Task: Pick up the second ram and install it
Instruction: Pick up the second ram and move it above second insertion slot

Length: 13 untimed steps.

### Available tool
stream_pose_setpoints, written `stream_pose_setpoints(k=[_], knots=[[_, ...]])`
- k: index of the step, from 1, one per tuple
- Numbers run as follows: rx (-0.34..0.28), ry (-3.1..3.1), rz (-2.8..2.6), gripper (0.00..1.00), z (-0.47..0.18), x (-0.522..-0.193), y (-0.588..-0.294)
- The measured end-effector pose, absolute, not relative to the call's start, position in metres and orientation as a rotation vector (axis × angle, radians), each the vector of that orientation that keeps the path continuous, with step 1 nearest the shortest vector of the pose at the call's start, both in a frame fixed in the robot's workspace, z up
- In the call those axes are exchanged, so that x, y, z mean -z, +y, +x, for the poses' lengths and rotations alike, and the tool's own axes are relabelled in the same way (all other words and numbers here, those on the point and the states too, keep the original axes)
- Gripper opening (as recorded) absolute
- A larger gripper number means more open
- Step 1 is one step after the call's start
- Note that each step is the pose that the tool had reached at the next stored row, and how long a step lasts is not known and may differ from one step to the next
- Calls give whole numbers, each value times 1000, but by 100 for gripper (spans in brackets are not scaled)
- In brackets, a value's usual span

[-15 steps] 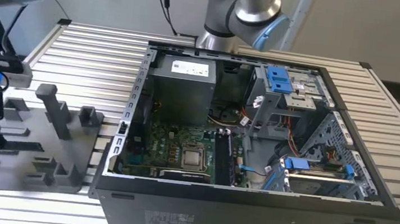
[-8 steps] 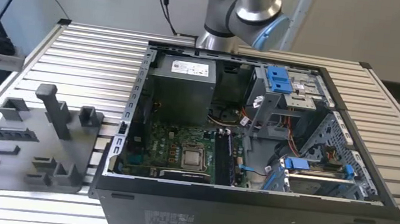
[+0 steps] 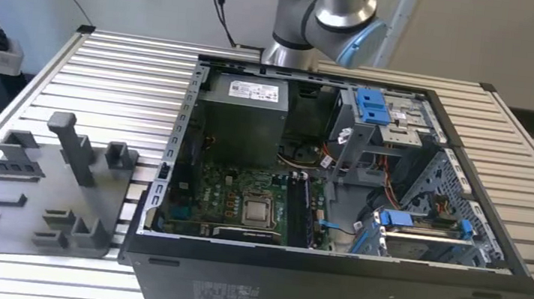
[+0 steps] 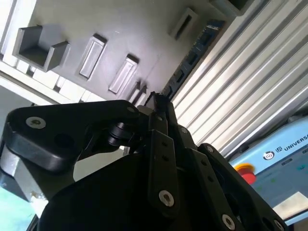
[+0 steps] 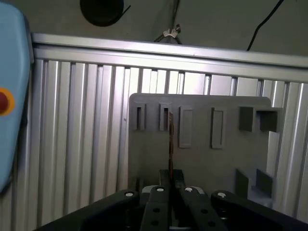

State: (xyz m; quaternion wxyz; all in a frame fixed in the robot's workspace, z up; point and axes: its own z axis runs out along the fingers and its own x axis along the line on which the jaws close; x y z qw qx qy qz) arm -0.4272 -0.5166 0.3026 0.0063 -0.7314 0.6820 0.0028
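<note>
My gripper (image 5: 169, 177) is shut on the second ram (image 5: 169, 144), a thin dark stick seen edge-on that runs from the fingertips toward the grey slotted holder tray (image 5: 216, 159). In the second wrist view the ram (image 4: 192, 57) shows its dark blue-green face with black chips, reaching out from the gripper (image 4: 159, 103) over the tray (image 4: 120, 29) and the ribbed table. Its far end lines up with one tray slot (image 5: 165, 118); I cannot tell whether it touches. In the exterior view the tray (image 3: 37, 225) lies at the left, beside the open computer case (image 3: 331, 293) with black sockets (image 3: 306, 207).
A tall grey post (image 3: 76, 149) stands on the tray. The arm's elbow (image 3: 327, 20) rises behind the case. A blue pendant with a red button (image 5: 9, 96) is just past the edge of the slatted aluminium table (image 5: 82, 134). Cables hang at the wall.
</note>
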Motion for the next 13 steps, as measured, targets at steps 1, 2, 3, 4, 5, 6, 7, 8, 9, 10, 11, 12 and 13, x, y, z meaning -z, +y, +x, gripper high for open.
stream_pose_setpoints(k=[1, 2, 3, 4, 5, 6, 7, 8, 9, 10, 11, 12, 13], knots=[[-9, 2135, -2287, 14, -427, -304, -517], [-9, 2139, -2284, 14, -427, -305, -517], [-9, 2144, -2279, 14, -427, -307, -517], [-9, 2150, -2273, 14, -427, -308, -517], [-9, 2156, -2268, 14, -427, -309, -517], [-9, 2162, -2262, 14, -427, -310, -517], [-9, 2166, -2258, 14, -427, -312, -517], [-9, 2170, -2254, 14, -427, -314, -517], [-8, 2175, -2249, 14, -427, -315, -517], [-8, 2180, -2244, 14, -427, -317, -517], [-8, 2188, -2237, 14, -427, -318, -517], [-8, 2193, -2231, 14, -427, -320, -517], [-8, 2195, -2230, 14, -427, -322, -517]])
